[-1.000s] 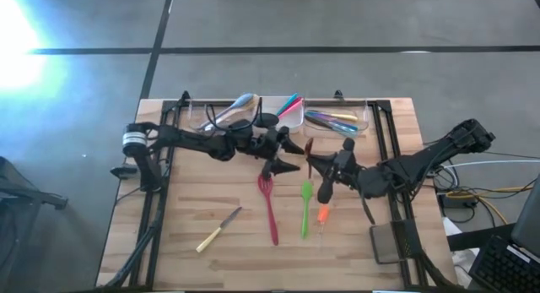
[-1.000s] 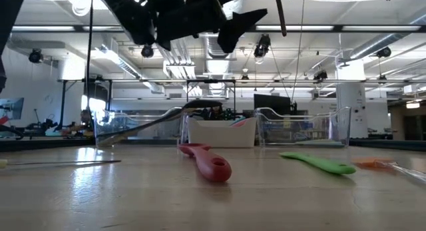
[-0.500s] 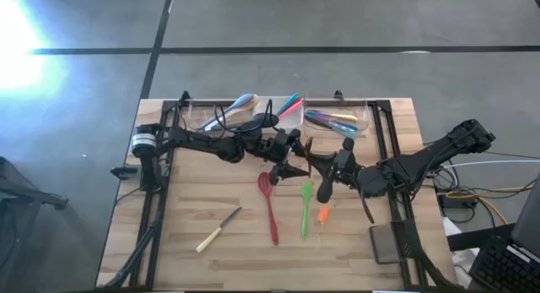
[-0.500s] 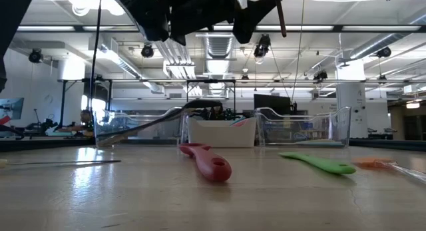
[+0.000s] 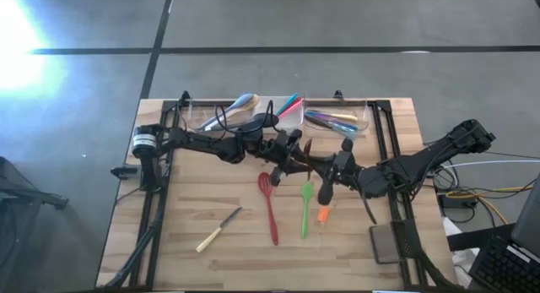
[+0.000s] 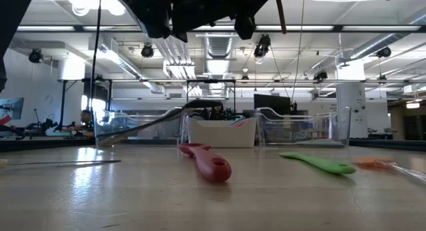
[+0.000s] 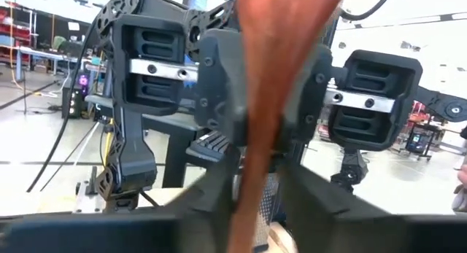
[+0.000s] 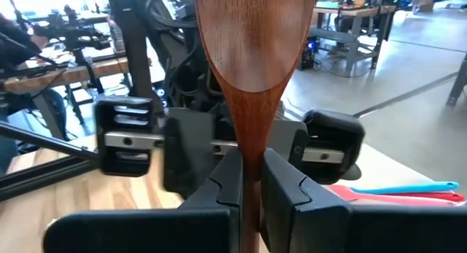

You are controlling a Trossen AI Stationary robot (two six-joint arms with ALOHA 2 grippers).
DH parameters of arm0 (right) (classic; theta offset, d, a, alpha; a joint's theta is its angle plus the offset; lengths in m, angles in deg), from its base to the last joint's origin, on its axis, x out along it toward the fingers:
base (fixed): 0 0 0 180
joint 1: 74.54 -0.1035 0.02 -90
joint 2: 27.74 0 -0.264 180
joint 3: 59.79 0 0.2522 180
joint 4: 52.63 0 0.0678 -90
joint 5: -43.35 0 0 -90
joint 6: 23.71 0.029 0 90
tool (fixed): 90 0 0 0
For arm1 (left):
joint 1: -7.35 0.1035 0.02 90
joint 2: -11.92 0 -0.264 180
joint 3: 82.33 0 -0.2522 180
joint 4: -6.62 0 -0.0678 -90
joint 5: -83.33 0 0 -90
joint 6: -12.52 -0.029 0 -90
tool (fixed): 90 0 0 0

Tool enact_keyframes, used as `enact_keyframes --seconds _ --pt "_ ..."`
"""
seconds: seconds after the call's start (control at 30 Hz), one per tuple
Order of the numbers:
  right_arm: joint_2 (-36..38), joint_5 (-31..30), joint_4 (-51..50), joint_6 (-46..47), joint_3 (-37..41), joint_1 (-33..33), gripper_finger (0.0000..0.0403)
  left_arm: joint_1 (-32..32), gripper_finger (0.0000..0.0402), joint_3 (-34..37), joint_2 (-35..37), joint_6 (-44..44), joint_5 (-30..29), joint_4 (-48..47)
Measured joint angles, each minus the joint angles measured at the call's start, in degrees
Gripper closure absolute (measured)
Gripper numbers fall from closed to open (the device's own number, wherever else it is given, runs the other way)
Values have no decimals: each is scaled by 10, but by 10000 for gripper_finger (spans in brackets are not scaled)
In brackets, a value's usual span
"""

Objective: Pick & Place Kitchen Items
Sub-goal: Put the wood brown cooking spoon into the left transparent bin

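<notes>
A brown wooden spoon (image 5: 307,149) hangs high over the table's middle, held by my right gripper. My right gripper (image 8: 250,187) reaches in from the right and is shut on it. My left gripper (image 7: 252,202) faces it from the left, with its fingers closing around the same spoon. The low view shows only the handle's lower end (image 6: 282,21). On the wood below lie a red slotted spatula (image 5: 269,204), a green spatula (image 5: 305,207), an orange utensil (image 5: 322,215) and a wooden-handled knife (image 5: 218,230). My left gripper is closing its two fingers on the spoon's handle (image 7: 250,173), close to where the right gripper has it. The fingers come about level from the table's left and lie across the handle. The spoon stands roughly upright, clear of the table. My right gripper pinches the handle just below the bowl (image 8: 250,154) between its two fingers. It comes about level from the table's right, across the handle. The bowl (image 8: 252,41) stands clear beyond the fingers.
Along the far edge stand a clear tray (image 5: 226,116) with a ladle and spoons, a white tray (image 5: 285,107) with pink and teal utensils, and a second clear tray (image 5: 337,121). A grey pad (image 5: 386,242) lies near the right front corner. Black frame rails run down both sides.
My left gripper has moved toward the table's right, up to the spoon that my right gripper holds still. Its fingers, wide apart a moment ago, are closing on the handle. The spoon has kept its place.
</notes>
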Motion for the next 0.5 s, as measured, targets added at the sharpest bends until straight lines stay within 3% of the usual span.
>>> enact_keyframes --seconds 0.1,0.4,0.5 --pt "0 5 2 5 0 0 390 0 363 -2 0 -8 1 -9" --pt "0 6 1 3 0 0 389 0 363 -1 0 -1 10 -13" --pt "0 6 0 10 0 0 365 0 363 -1 0 4 11 -15"
